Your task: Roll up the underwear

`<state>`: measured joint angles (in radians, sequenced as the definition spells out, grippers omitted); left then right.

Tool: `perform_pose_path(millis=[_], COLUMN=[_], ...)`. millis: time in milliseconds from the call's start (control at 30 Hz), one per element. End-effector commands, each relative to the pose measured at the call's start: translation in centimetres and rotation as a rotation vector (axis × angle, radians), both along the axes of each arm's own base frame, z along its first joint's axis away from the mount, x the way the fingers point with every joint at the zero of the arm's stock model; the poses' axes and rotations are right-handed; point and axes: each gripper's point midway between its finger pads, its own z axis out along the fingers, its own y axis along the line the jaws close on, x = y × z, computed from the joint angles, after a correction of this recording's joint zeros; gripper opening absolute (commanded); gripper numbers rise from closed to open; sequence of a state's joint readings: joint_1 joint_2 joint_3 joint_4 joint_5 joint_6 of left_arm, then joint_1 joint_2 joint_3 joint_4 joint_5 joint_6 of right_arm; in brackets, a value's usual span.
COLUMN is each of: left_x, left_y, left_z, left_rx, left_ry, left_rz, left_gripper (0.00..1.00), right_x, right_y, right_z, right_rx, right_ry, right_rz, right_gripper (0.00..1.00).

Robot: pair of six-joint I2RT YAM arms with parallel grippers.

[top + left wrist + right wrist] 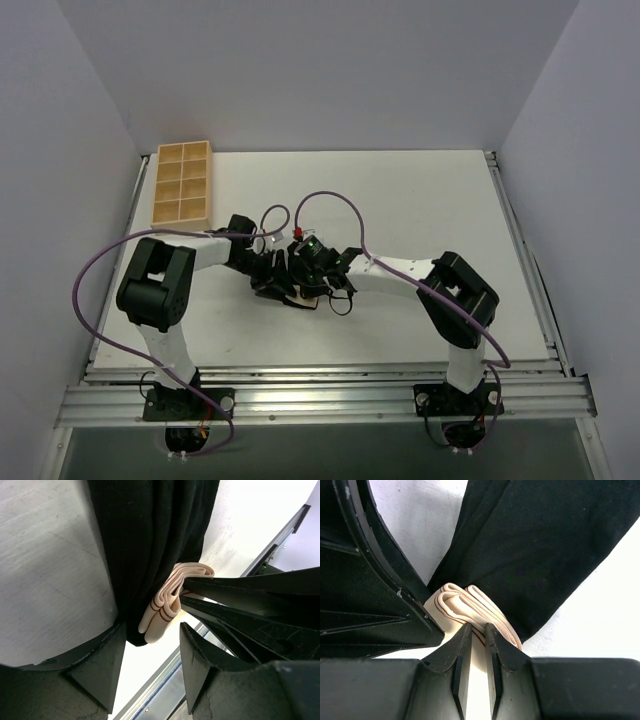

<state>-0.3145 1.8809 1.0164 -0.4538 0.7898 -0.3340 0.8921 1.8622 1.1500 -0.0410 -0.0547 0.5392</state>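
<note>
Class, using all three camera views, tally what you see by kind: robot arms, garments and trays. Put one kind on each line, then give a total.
Robot arms: 2, the left arm and the right arm
Garments: 1, the underwear
Trays: 1, the wooden compartment tray
Total: 4

Wooden tray (183, 186) far left; white table (430, 200)

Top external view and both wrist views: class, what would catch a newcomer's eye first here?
At the middle of the table lies the black underwear, its folded beige waistband nipped by the right pincer. The left pincer stands open astride the bundle. A wooden compartment tray sits at the far left corner.
</note>
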Motion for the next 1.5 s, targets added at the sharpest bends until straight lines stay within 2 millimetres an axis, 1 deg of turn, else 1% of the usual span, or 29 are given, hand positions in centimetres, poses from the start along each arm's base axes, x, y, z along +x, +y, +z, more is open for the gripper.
perform_pose_path(millis=[0,133,267,367,433,500,567,667,833,967,1133,1267,1300,1367,1433,1467], left_x=[-0.7,0.0,0.5,0.4,0.2,0.2,0.2,0.1,-0.2,-0.6,-1.0,-1.4,-1.3,-1.4,-1.4,-1.5], left_y=[3.5,3.7,4.0,3.5,2.8,2.8,3.2,3.3,2.4,2.0,1.0,0.5,0.5,0.5,0.4,0.4], left_z=[-3.1,-2.6,-2.2,-1.7,-1.2,-1.1,-1.3,-1.5,-2.1,-3.0,-4.0,-5.0,-5.1,-5.4,-5.4,-5.5], left_rx=[0.231,0.252,0.273,0.237,0.183,0.167,0.198,0.204,0.159,0.152,0.127,0.122,0.119,0.122,0.116,0.116], left_ry=[-0.015,-0.045,-0.065,-0.065,-0.06,-0.054,-0.056,-0.054,-0.03,-0.009,0.011,0.033,0.03,0.038,0.041,0.046], left_rz=[0.021,0.037,0.068,0.061,0.051,0.062,0.069,0.067,0.08,0.082,0.084,0.085,0.087,0.095,0.098,0.099], left_gripper=[0.57,0.57,0.53,0.56,0.56,0.56,0.56,0.57,0.57,0.57,0.57,0.57,0.56,0.5,0.43,0.31], right_x=[-2.6,-2.7,-2.8,-2.8,-2.9,-3.0,-3.0,-3.0,-2.8,-2.8,-2.4,-2.6,-2.7,-2.9,-3.0,-3.1], right_y=[-3.7,-3.8,-3.8,-3.8,-3.9,-4.0,-4.0,-4.0,-3.8,-3.6,-2.9,-2.5,-2.4,-2.1,-1.9,-1.8], right_z=[-4.7,-4.7,-4.7,-4.8,-4.9,-5.0,-5.1,-5.0,-4.8,-4.6,-4.0,-3.9,-3.9,-3.8,-3.6,-3.6], right_rx=[-0.178,-0.18,-0.179,-0.178,-0.181,-0.183,-0.183,-0.182,-0.172,-0.17,-0.142,-0.137,-0.135,-0.129,-0.126,-0.128], right_ry=[0.107,0.109,0.114,0.115,0.117,0.12,0.122,0.119,0.116,0.113,0.108,0.109,0.109,0.109,0.103,0.101], right_rz=[-0.009,-0.009,-0.011,-0.011,-0.01,-0.012,-0.011,-0.012,-0.015,-0.012,-0.019,-0.013,-0.01,-0.004,0.003,0.009], right_gripper=[0.13,0.13,0.13,0.13,0.13,0.13,0.13,0.13,0.13,0.12,0.12,0.12,0.12,0.12,0.12,0.13])
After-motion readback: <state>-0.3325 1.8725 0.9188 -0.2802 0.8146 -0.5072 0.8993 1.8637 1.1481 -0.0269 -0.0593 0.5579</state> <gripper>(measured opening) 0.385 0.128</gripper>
